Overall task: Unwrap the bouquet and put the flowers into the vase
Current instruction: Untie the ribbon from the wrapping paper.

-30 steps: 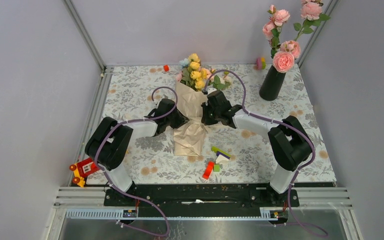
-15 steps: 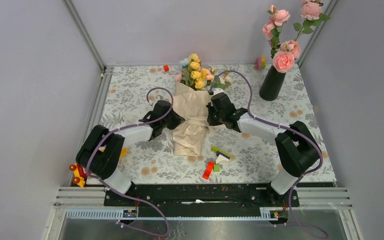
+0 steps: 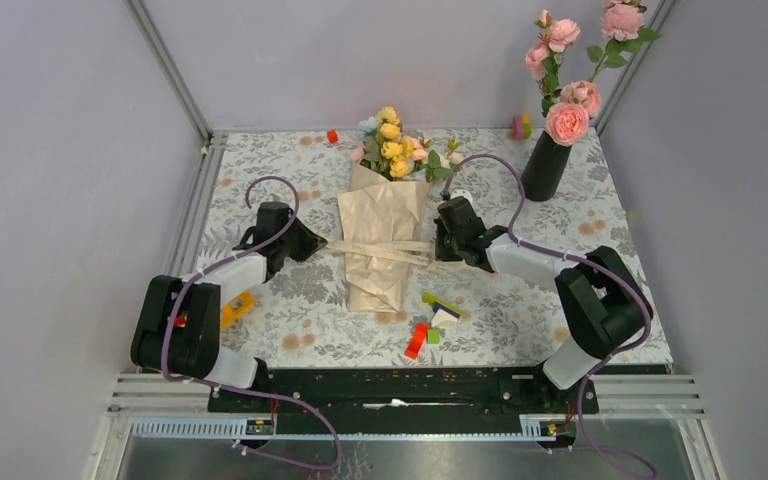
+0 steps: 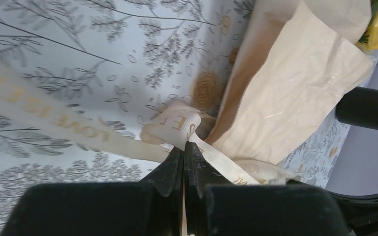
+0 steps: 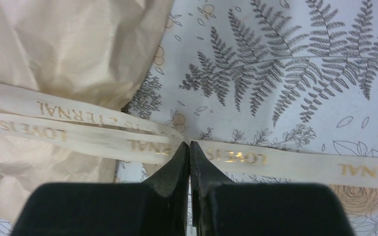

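As the L gripper (image 4: 183, 147) clamps its jaws together on a looped end of the printed cream ribbon (image 4: 176, 124), the R gripper (image 5: 189, 147) does likewise on the opp. side, tips pressed shut with the ribbon's gold lettering running out both ways; seen from above, the two grippers sit just beside the bouquet (image 3: 384, 225), one on each flank, w/ the ribbon stretched across the wrap between them.

The bouquet lies flat at mid-table, blooms pointing to the far edge, stems end toward the arms; its crinkled beige paper (image 3: 380, 275) is closed around the stems, and the flowers (image 3: 392, 140) poke out of the top in a tight yellow, pink and pale-blue bunch. Whether a knot remains can't be told from these views; a loop shows by the L fingertips.

Progress, as a judgement: early, approx. the first step; the tie is being worked, not cleared. Left to do: free the ribbon, open the paper, lift the flowers out, carry them to the vase (image 3: 545, 168); that black vase stands upright at the far R of the table (image 3: 260, 170), well apart from the bouquet and already holding tall pink roses (image 3: 566, 112), so the neck may be crowded. Toy blocks (image 3: 430, 325) lie near the bouquet's stem end.
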`<state>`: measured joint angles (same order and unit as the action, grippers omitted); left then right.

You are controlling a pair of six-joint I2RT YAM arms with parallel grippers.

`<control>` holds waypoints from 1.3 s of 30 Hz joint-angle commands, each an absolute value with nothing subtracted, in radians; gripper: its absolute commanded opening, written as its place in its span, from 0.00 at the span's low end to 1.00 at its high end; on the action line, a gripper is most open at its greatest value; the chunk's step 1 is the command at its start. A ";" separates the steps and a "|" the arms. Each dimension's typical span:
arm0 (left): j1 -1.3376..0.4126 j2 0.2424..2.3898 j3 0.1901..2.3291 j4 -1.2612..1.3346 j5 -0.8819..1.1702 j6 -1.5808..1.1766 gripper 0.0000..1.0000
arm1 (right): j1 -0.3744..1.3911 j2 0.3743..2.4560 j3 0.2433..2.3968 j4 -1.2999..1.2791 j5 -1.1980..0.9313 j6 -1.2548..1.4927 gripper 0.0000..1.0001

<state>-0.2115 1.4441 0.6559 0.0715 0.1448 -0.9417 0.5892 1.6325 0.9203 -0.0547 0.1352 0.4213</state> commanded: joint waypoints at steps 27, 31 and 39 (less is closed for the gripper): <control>-0.010 1.290 0.688 -0.087 0.143 -0.790 0.63 | 0.533 1.527 0.862 -0.089 0.197 0.294 0.42; -0.031 1.245 0.670 -0.079 0.185 -0.826 0.67 | 0.529 1.497 0.870 -0.091 0.151 0.231 0.51; -0.202 1.268 0.634 -0.024 0.181 -0.915 0.66 | 0.529 1.534 0.968 -0.077 -0.025 0.163 0.58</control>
